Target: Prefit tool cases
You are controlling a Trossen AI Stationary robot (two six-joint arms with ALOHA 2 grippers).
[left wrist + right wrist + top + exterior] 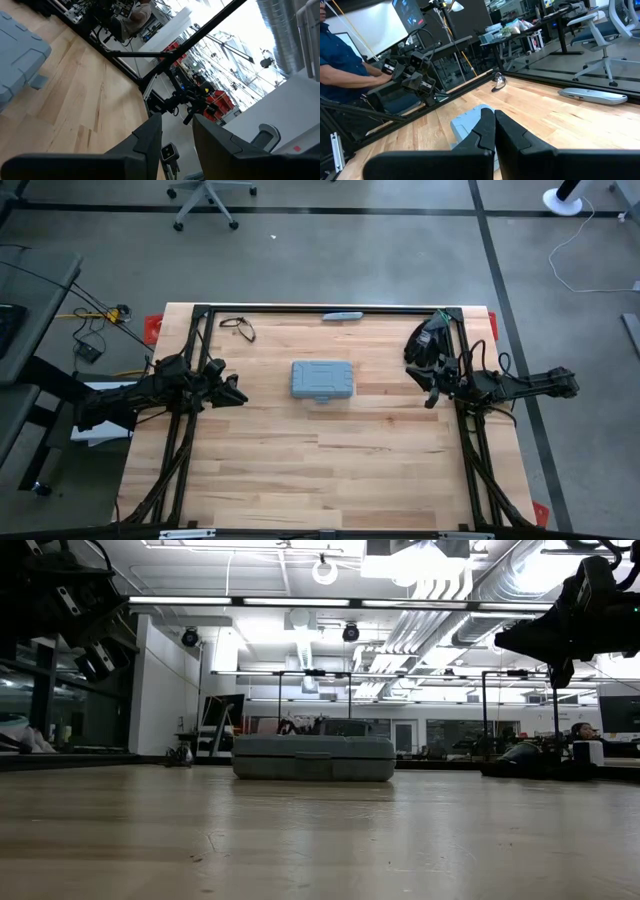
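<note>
From above, the tool case (322,381) lies shut, ribbed lid up, mid-desk (300,470), long axis left-right, between the left end effector (232,389) and right end effector (432,388), touched by neither.

The low view shows it flat, long side on.

The left wrist view shows parted, empty fingers (150,137).

The right wrist view shows fingers (485,127) pressed together, the case beyond.

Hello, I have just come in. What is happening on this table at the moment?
Nothing is being handled right now. A closed blue-grey tool case lies flat near the middle of the wooden table. The left pincer hangs off to its left, fingers apart and empty. The right pincer hangs off to its right, shut and empty. A slim grey bar and a pair of glasses lie near the far edge.
</note>
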